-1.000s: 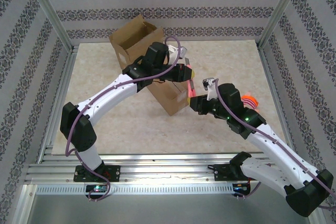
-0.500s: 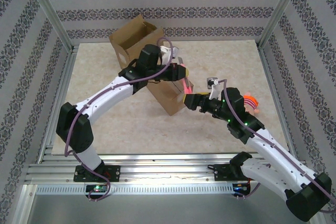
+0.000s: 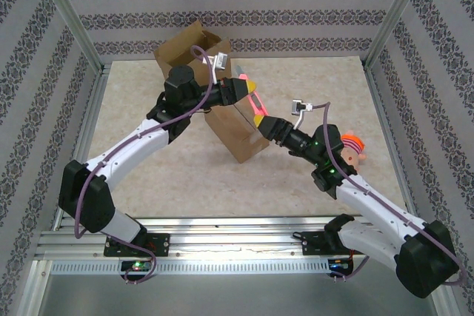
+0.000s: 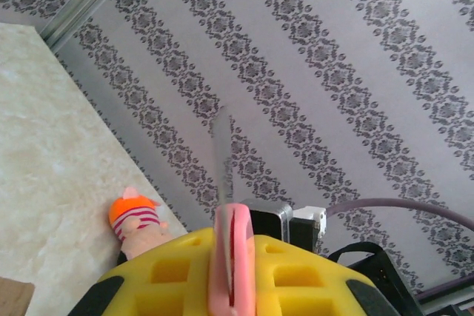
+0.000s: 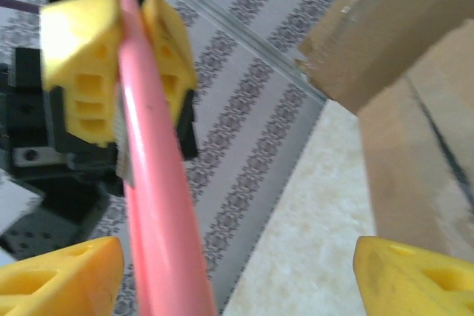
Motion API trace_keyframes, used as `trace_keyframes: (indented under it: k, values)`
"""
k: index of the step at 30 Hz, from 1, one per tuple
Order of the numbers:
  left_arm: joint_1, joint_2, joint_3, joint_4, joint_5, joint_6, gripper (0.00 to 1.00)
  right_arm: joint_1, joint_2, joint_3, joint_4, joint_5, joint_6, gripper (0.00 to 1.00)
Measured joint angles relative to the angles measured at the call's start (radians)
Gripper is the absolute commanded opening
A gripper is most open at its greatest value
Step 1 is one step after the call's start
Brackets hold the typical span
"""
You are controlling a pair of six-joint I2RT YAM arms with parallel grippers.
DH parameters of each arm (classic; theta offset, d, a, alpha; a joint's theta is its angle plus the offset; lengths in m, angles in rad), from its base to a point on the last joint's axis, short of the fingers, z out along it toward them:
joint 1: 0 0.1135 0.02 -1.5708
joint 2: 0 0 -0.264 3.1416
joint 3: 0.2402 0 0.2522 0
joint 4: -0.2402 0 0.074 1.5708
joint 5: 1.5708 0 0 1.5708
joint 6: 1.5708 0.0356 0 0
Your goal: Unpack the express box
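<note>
Aloft, outstretched left arm [image 3: 141,142] — fingers [image 4: 178,271] clamp pink cutter [image 3: 257,106], right fingers [image 5: 67,271] apart

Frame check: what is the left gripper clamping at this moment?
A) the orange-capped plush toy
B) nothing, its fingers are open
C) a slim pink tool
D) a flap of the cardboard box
C: the left gripper has its yellow fingers shut on the slim pink tool, held up near the cardboard box, while the plush toy lies on the table beside the right arm.
</note>
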Motion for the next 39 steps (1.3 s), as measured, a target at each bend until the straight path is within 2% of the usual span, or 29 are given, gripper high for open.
trace_keyframes:
  k: [8,16,39]
  values:
    - [0.0,0.0,-0.046,0.095,0.001,-0.055,0.0,0.008,0.085,-0.002,0.275,-0.009,0.081,0.56]
    - [0.0,0.0,-0.065,0.151,-0.003,-0.079,0.0,0.037,0.162,-0.002,0.43,-0.008,0.149,0.44]
    - [-0.001,-0.013,-0.073,0.206,-0.003,-0.101,0.0,0.039,0.165,-0.002,0.482,0.053,0.174,0.29]
